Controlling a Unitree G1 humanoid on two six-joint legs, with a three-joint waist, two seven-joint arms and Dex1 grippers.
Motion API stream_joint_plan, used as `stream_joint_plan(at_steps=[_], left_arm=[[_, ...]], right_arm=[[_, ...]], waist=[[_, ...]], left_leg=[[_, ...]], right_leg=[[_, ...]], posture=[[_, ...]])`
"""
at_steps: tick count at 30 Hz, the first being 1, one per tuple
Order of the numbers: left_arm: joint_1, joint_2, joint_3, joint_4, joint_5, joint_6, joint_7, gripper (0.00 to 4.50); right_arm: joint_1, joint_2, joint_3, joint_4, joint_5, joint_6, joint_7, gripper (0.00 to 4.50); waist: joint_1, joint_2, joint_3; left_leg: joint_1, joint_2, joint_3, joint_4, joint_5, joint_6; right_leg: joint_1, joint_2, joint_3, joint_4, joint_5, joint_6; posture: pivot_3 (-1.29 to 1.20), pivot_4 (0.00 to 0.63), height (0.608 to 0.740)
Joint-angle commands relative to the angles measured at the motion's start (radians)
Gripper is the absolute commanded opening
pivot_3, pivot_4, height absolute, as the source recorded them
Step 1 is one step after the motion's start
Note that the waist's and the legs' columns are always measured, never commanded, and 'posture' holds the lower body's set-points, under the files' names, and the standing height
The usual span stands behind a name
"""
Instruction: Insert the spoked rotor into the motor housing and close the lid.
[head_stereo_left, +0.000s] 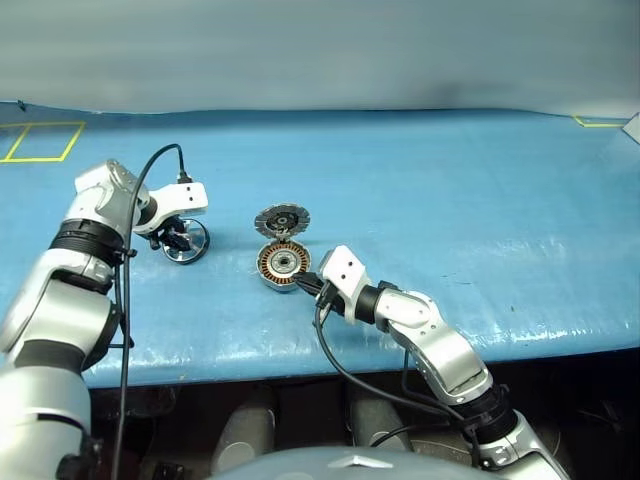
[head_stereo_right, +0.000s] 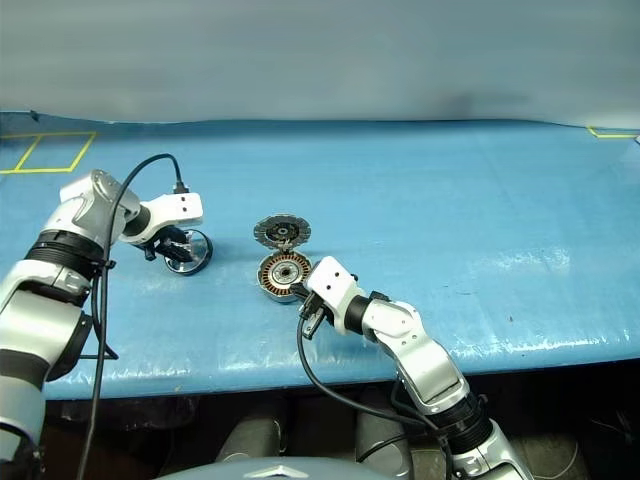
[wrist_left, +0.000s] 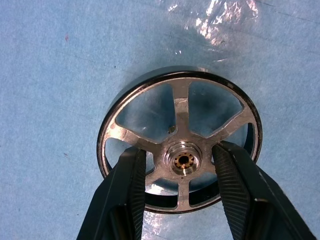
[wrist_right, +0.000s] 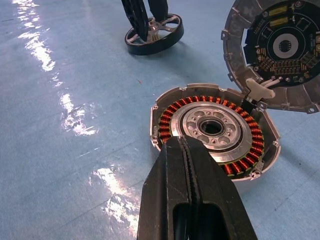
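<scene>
The spoked rotor (head_stereo_left: 187, 243) sits tilted on the blue table at the left, a dark ring with silver spokes (wrist_left: 181, 107) and a small hub. My left gripper (wrist_left: 181, 148) points down into it. One finger stands in a spoke gap on each side of the hub, open, with a little space to the hub. The motor housing (wrist_right: 210, 127) sits at the table's middle, its copper windings facing up. Its lid (wrist_right: 280, 50) is swung open and stands behind it. My right gripper (wrist_right: 182, 140) is shut, with its tips at the housing's near rim.
The blue table (head_stereo_left: 450, 200) stretches wide to the right and back. Yellow tape marks (head_stereo_left: 40, 140) lie at the far left. The table's front edge (head_stereo_left: 300, 365) runs just behind my right forearm. A black cable (head_stereo_left: 150, 165) loops over my left wrist.
</scene>
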Motion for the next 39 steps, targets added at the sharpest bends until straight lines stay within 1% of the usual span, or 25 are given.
stream_joint_plan(at_steps=[1, 3, 7, 14, 16, 20, 24, 30, 33, 39], left_arm=[[0.006, 0.020, 0.035, -0.040, -0.028, -0.046, -0.003, 1.78], [0.016, 0.025, 0.044, -0.049, -0.042, -0.068, -0.008, 1.78], [0.059, 0.040, 0.096, -0.091, -0.113, -0.168, -0.038, 1.78], [0.165, 0.096, 0.168, -0.223, -0.260, -0.204, -0.195, 1.78], [0.192, 0.108, 0.187, -0.259, -0.295, -0.219, -0.216, 1.78], [0.230, 0.133, 0.212, -0.312, -0.345, -0.188, -0.253, 1.78], [0.244, 0.130, 0.240, -0.344, -0.398, -0.138, -0.270, 1.78], [0.253, 0.127, 0.238, -0.377, -0.423, -0.107, -0.285, 1.78], [0.246, 0.120, 0.236, -0.376, -0.431, -0.112, -0.282, 1.28], [0.222, 0.083, 0.234, -0.415, -0.458, -0.112, -0.283, 1.27]], right_arm=[[-0.011, 0.004, -0.017, -0.019, 0.005, -0.024, -0.003, 0.00], [-0.011, 0.003, -0.021, -0.017, 0.005, -0.026, -0.004, 0.00], [-0.012, -0.001, -0.032, -0.012, 0.003, -0.035, -0.008, 0.00], [-0.018, 0.000, -0.066, 0.024, -0.006, -0.093, -0.025, 0.00], [-0.019, 0.000, -0.074, 0.039, -0.014, -0.116, -0.033, 0.00], [-0.021, 0.003, -0.093, 0.063, -0.011, -0.134, -0.036, 0.00], [-0.018, 0.001, -0.105, 0.086, -0.013, -0.154, -0.042, 0.00], [-0.007, -0.005, -0.122, 0.111, -0.021, -0.179, -0.053, 0.00], [-0.002, -0.005, -0.128, 0.108, -0.022, -0.183, -0.060, 0.00], [0.019, -0.020, -0.132, 0.103, -0.033, -0.196, -0.068, 0.00]], waist=[[0.000, 0.000, 0.000], [0.000, 0.000, 0.000], [0.001, 0.000, 0.000], [-0.001, 0.000, 0.000], [0.001, 0.000, 0.000], [0.002, 0.000, 0.000], [0.002, 0.000, 0.000], [0.000, 0.000, 0.000], [0.000, 0.000, 0.000], [0.004, 0.000, 0.000]], left_leg=[[0.000, 0.000, 0.000, 0.000, 0.000, 0.000], [0.000, 0.000, 0.000, 0.000, 0.000, 0.000], [0.000, 0.000, 0.000, 0.000, 0.000, 0.000], [0.000, 0.000, 0.001, 0.000, 0.000, 0.000], [0.000, 0.000, 0.001, 0.000, 0.000, 0.000], [0.000, 0.001, 0.001, 0.000, 0.000, 0.000], [0.000, 0.001, 0.001, 0.000, 0.000, 0.000], [0.000, 0.001, 0.001, 0.000, 0.000, 0.000], [0.001, 0.001, 0.001, 0.000, 0.000, 0.000], [0.000, 0.001, 0.001, 0.000, 0.000, 0.000]], right_leg=[[0.000, 0.000, 0.000, 0.000, 0.000, 0.000], [0.000, 0.000, 0.000, 0.000, 0.000, 0.000], [0.000, 0.000, 0.000, 0.000, 0.000, 0.000], [0.000, 0.000, 0.000, 0.000, 0.001, -0.002], [0.000, 0.000, 0.000, 0.000, 0.001, -0.002], [0.000, 0.000, 0.000, 0.000, 0.001, -0.002], [0.000, 0.000, 0.001, 0.000, 0.001, -0.002], [0.000, 0.000, 0.001, 0.000, 0.001, -0.002], [0.000, 0.000, 0.001, 0.000, 0.001, -0.002], [0.000, 0.000, 0.001, 0.000, 0.001, -0.002]], posture=[[0.00, 0.150, 0.740], [0.00, 0.150, 0.740], [0.00, 0.150, 0.740], [0.00, 0.150, 0.740], [0.00, 0.150, 0.740], [0.00, 0.150, 0.740], [0.00, 0.150, 0.740], [0.00, 0.150, 0.740], [0.00, 0.150, 0.740], [0.00, 0.150, 0.740]])
